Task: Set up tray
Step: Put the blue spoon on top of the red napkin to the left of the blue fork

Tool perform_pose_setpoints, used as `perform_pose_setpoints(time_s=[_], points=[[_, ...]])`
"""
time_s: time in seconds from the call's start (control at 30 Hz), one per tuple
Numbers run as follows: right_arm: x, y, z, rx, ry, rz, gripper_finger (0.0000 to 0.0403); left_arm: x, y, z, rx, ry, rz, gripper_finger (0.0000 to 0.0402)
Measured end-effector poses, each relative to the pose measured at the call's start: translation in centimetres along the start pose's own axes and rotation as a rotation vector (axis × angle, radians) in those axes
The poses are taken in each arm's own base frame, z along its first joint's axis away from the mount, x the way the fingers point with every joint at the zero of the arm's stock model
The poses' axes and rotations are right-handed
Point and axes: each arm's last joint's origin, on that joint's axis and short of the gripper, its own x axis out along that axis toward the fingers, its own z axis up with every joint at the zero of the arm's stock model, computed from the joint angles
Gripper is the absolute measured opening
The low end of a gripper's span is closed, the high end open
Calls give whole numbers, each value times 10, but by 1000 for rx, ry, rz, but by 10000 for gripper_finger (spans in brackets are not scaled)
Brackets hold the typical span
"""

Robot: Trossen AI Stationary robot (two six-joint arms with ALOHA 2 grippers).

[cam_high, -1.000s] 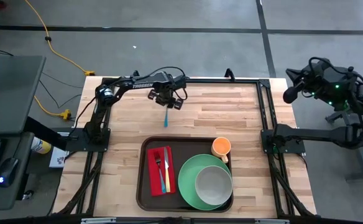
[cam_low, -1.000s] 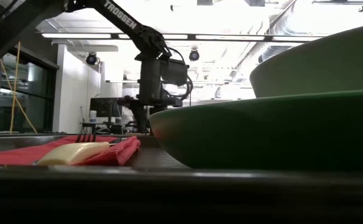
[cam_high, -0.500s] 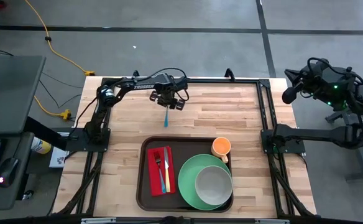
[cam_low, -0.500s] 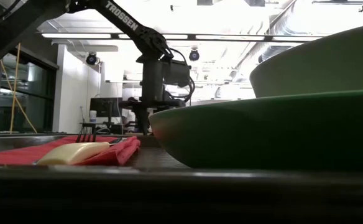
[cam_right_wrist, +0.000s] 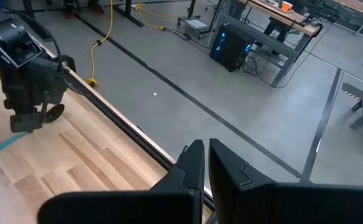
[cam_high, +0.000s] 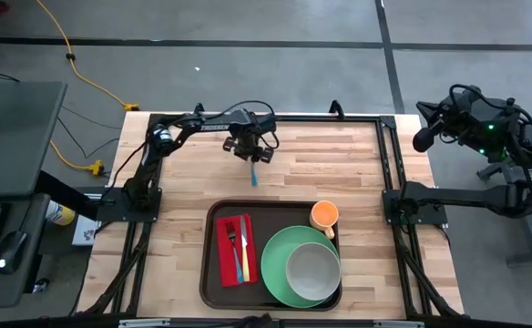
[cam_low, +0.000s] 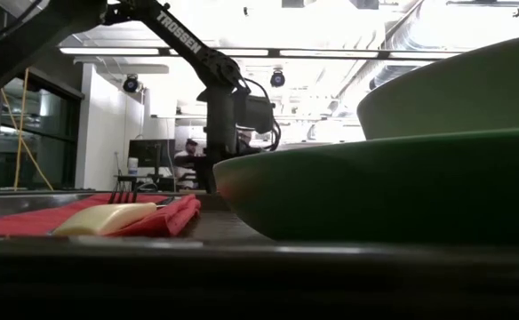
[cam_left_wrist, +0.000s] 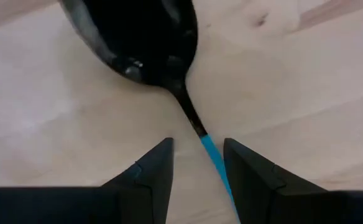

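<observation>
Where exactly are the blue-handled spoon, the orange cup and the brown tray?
blue-handled spoon (cam_left_wrist: 214,157), left wrist view, on its blue handle.
orange cup (cam_high: 324,216), high view, on its rim.
tray (cam_high: 210,255), high view, on the bare left edge.

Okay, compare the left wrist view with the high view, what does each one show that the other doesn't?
Only the left wrist view shows the spoon's dark bowl, with the open left gripper straddling its blue handle.

Only the high view shows the tray holding the red napkin, fork, green plate, bowl and orange cup, and the right gripper parked off the table.

Both show the spoon on the wooden table.
</observation>
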Motion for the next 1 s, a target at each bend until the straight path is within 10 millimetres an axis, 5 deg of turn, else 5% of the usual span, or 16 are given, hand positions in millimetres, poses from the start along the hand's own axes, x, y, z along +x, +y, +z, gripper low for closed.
perform_pose_setpoints(time_s=[0.33,0.73,1.0], points=[[0,0,0,-9,0,4,0,0,2,2,16,15,-15,167],[0,0,0,-10,0,5,0,0,1,3,48,4,-25,19],[0,0,0,-10,0,8,0,0,1,2,105,4,-19,11]])
